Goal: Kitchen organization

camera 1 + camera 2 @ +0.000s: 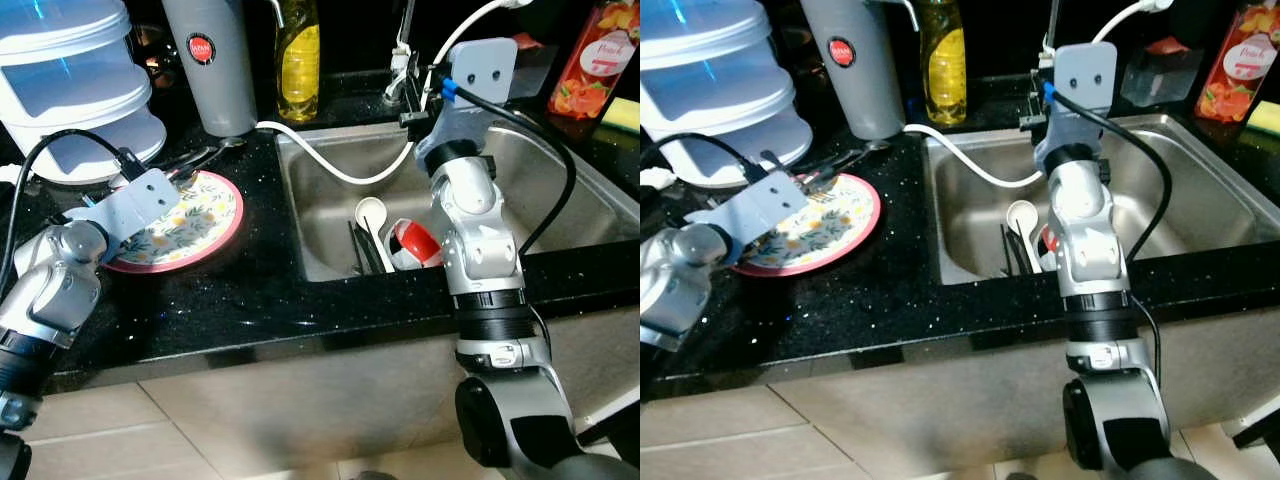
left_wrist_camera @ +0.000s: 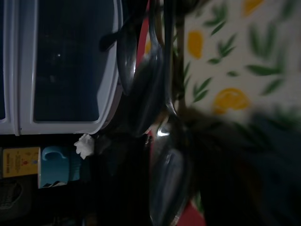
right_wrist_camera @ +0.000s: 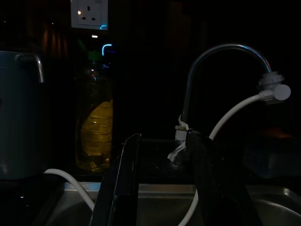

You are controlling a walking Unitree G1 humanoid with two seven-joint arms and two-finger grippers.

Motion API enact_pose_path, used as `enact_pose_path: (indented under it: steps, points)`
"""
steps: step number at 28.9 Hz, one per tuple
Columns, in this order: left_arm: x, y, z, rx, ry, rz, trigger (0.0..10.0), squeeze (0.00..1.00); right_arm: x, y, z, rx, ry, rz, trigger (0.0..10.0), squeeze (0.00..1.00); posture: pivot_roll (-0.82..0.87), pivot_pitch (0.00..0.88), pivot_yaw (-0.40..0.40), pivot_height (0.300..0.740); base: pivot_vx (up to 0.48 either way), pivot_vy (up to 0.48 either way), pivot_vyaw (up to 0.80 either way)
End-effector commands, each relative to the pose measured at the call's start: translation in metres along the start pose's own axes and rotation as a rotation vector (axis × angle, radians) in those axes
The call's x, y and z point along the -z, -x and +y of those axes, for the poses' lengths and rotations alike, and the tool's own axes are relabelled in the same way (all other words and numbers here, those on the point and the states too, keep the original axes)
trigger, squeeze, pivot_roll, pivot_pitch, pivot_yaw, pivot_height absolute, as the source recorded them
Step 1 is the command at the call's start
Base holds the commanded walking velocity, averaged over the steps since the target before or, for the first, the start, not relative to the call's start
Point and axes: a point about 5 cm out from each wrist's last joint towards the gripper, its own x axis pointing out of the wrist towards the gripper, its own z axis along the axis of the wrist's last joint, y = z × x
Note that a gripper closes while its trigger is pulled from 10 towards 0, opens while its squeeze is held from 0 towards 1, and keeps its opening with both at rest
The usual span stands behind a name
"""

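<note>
On the black desk [image 1: 260, 300] left of the sink [image 1: 560, 190], the floral plate [image 1: 205, 225] with its pink rim lay flat, and the left gripper [image 1: 190, 170] hung at the plate's left edge, where a few dark metal spoons [image 2: 157, 94] rested across the rim. In the left wrist view those spoons ran lengthwise along the line of the fingers, bowls overlapping, with the leaf-and-lemon pattern of the plate beside them. Whether the left fingers were apart or closed on a handle could not be told (the close view was dark and blurred there).

The right gripper [image 3: 160, 183] was held high over the back of the sink, its two fingers apart with nothing between them, pointing toward the tap [image 3: 225, 61] and the white hose [image 1: 330, 160]. Down in the basin, near its front wall, lay a white ladle [image 1: 372, 215], a red-and-white cup [image 1: 415, 242] and some dark utensils [image 1: 362, 250], their long axes running front to back.

The left arm was clearly the nearer one to the spoons, which sat just at its fingertips; the right arm was the nearer to the sink's contents, though these lay well below and behind where its fingers pointed.
</note>
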Motion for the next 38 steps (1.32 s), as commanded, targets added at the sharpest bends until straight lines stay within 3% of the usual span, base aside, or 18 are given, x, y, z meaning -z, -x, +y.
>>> enact_pose_path:
  steps: [1, 10, 16, 17, 21, 22, 26, 29, 34, 38]
  points:
    - [0.027, -0.007, -0.01, 0.067, -0.046, 0.121, 0.0, 0.0, -0.002, -0.001, 0.0, -0.001, 0.001, -0.007, 10.0, 0.0, 0.07, 0.013, 0.038, 0.74, 0.0, 0.0, 0.0]
    - [0.032, -0.011, -0.02, 0.108, -0.05, 0.142, 0.0, 0.0, -0.003, -0.001, -0.002, 0.004, 0.007, -0.009, 10.0, 0.0, 0.06, 0.016, 0.037, 0.74, 0.0, 0.0, 0.0]
    - [0.016, -0.012, -0.018, 0.095, -0.031, 0.072, 0.0, 0.0, -0.003, -0.002, -0.001, -0.001, 0.004, -0.01, 10.0, 0.0, 0.07, 0.012, 0.032, 0.74, 0.0, 0.0, 0.0]
    - [0.007, -0.011, -0.013, 0.06, -0.025, 0.029, 9.5, 0.0, -0.003, -0.002, -0.001, -0.002, 0.004, -0.011, 10.0, 0.0, 0.07, 0.012, 0.031, 0.74, 0.0, 0.0, 0.0]
    - [-0.011, -0.007, 0.0, -0.012, 0.017, -0.056, 10.0, 0.0, -0.003, -0.002, -0.001, -0.002, 0.004, -0.012, 10.0, 0.0, 0.07, 0.013, 0.031, 0.74, 0.0, 0.0, 0.0]
    - [-0.029, 0.001, 0.017, -0.097, 0.055, -0.139, 10.0, 0.0, -0.003, -0.002, -0.001, -0.003, 0.004, -0.011, 10.0, 0.0, 0.06, 0.013, 0.031, 0.74, 0.0, 0.0, 0.0]
    - [-0.044, 0.011, 0.032, -0.179, 0.061, -0.205, 10.0, 0.0, -0.003, -0.001, -0.001, -0.003, 0.004, -0.01, 10.0, 0.0, 0.06, 0.015, 0.031, 0.74, 0.0, 0.0, 0.0]
    - [-0.066, 0.025, 0.05, -0.26, 0.081, -0.31, 10.0, 0.0, -0.003, -0.001, 0.0, -0.005, 0.003, -0.01, 10.0, 0.0, 0.06, 0.016, 0.03, 0.74, 0.0, 0.0, 0.0]
    - [-0.089, 0.037, 0.061, -0.294, 0.117, -0.419, 10.0, 0.0, -0.003, -0.001, 0.0, -0.006, 0.004, -0.01, 10.0, 0.0, 0.06, 0.015, 0.031, 0.74, 0.0, 0.0, 0.0]
    - [-0.127, 0.046, 0.049, -0.178, 0.247, -0.62, 10.0, 0.0, -0.003, -0.002, 0.0, -0.007, 0.005, -0.01, 10.0, 0.0, 0.05, 0.01, 0.03, 0.74, 0.0, 0.0, 0.0]
